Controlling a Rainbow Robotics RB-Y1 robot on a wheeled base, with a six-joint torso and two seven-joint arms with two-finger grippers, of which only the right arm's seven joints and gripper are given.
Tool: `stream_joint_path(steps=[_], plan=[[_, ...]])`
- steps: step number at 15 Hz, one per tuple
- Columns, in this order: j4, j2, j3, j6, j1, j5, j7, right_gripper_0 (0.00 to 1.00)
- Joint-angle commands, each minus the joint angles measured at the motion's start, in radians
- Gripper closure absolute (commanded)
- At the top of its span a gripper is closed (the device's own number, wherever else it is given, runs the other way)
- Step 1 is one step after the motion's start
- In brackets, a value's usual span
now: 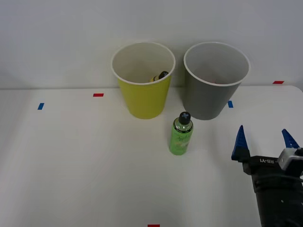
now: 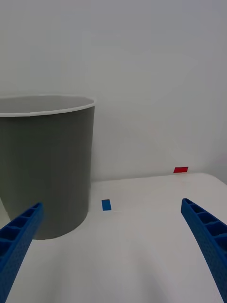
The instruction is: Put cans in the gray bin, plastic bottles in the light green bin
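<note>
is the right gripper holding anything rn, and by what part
Nothing is held. The right gripper is open and empty, apart from the green bottle standing on the table.

A lab-style test setup: a plain white table against a bare white wall, with red and blue tape markers along its edges.

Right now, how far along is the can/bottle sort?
Not done yet: a dark-capped yellowish bottle lies inside the tall yellow-green bin; something reddish shows inside the dark gray bin, too little to identify. In hand: nothing; the right gripper is open and empty. Left: the translucent green plastic bottle, upright on the table.
</note>
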Motion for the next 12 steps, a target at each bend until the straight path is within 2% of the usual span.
stream_joint_path(steps=[1,3,4,5,12], plan=[[-0.001,0.069,-0.001,0.005,0.035,0.027,-0.014,0.00],[-0.003,0.101,-0.014,0.026,0.052,0.087,-0.055,0.00],[-0.016,0.120,-0.029,0.075,0.062,0.110,-0.114,0.00],[-0.042,0.136,-0.040,0.108,0.078,0.178,-0.169,0.00],[-0.046,0.157,-0.011,0.111,0.150,0.388,-0.470,0.00]])
